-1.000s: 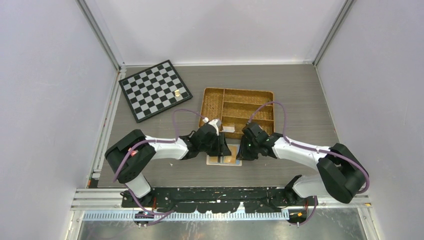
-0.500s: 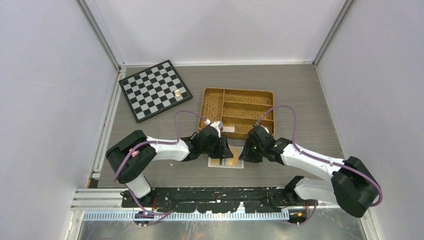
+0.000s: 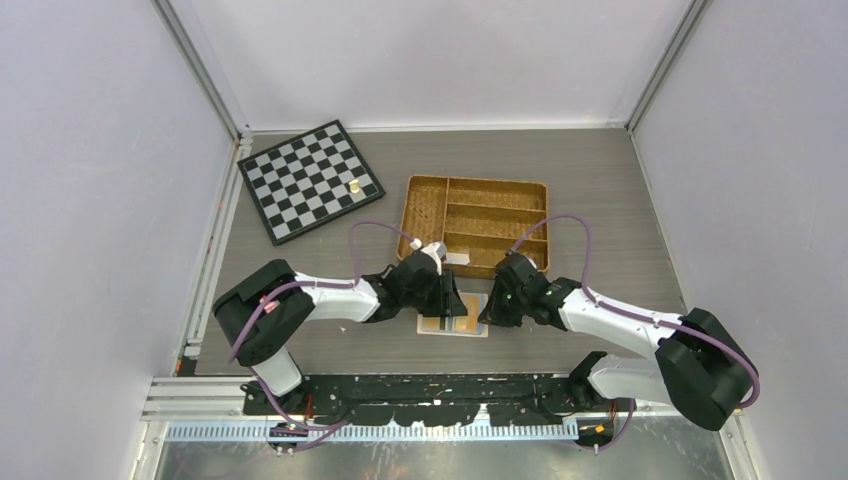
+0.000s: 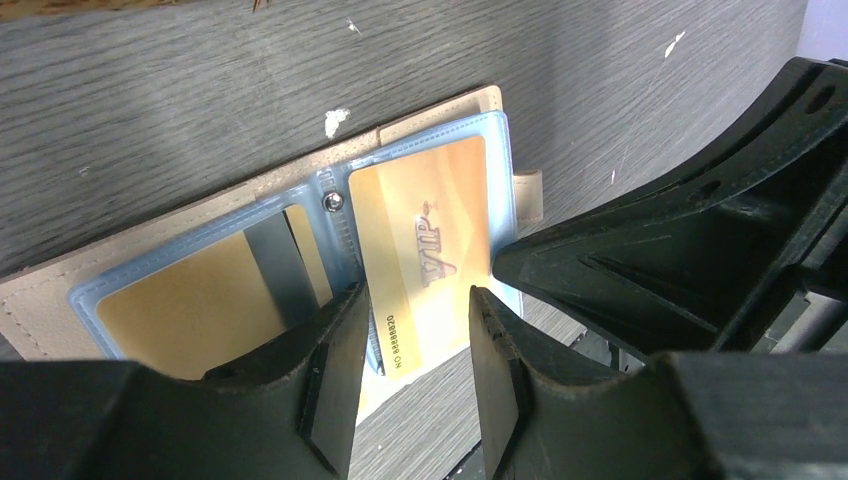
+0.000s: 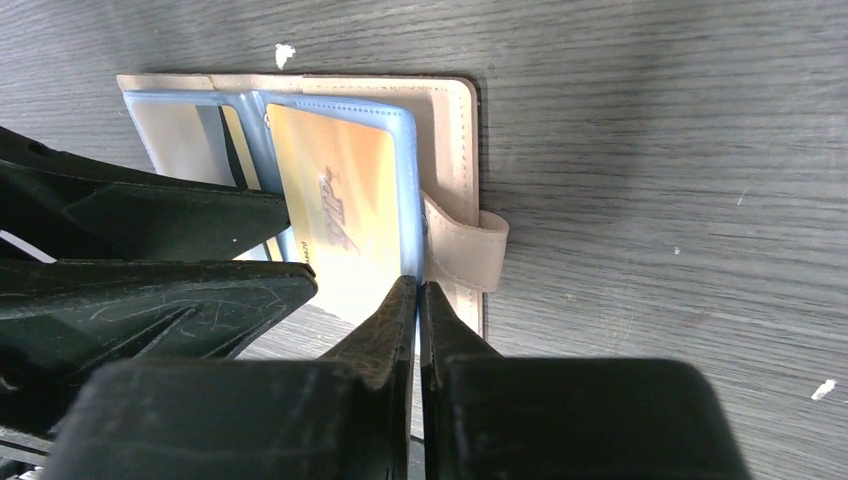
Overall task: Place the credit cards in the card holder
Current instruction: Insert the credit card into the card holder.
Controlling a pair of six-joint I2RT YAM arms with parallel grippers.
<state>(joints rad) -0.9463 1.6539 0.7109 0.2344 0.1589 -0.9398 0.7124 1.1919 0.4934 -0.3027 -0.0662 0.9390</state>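
The peach-beige card holder (image 3: 472, 327) lies open on the table between both grippers, clear bluish sleeves up. An orange-gold credit card (image 4: 425, 220) printed VIP sits partly in the right sleeve, and its near end sticks out over the holder's beige near edge. My left gripper (image 4: 415, 325) is open, its fingertips standing over that protruding end. Whether they touch it is unclear. A second orange card (image 4: 170, 310) fills the left sleeve. My right gripper (image 5: 418, 288) is shut on the sleeve's blue edge (image 5: 408, 200), next to the snap tab (image 5: 465, 255).
A woven wicker divided tray (image 3: 475, 190) stands just behind the grippers, with a small white item (image 3: 457, 258) at its near rim. A chessboard (image 3: 310, 180) with one pale piece (image 3: 353, 186) lies at the back left. White crumbs dot the table.
The right arm's elbow has swung out to the right and its gripper has come in at the card holder's right side, jaws now closed. The card holder has shifted slightly. The left arm has held still.
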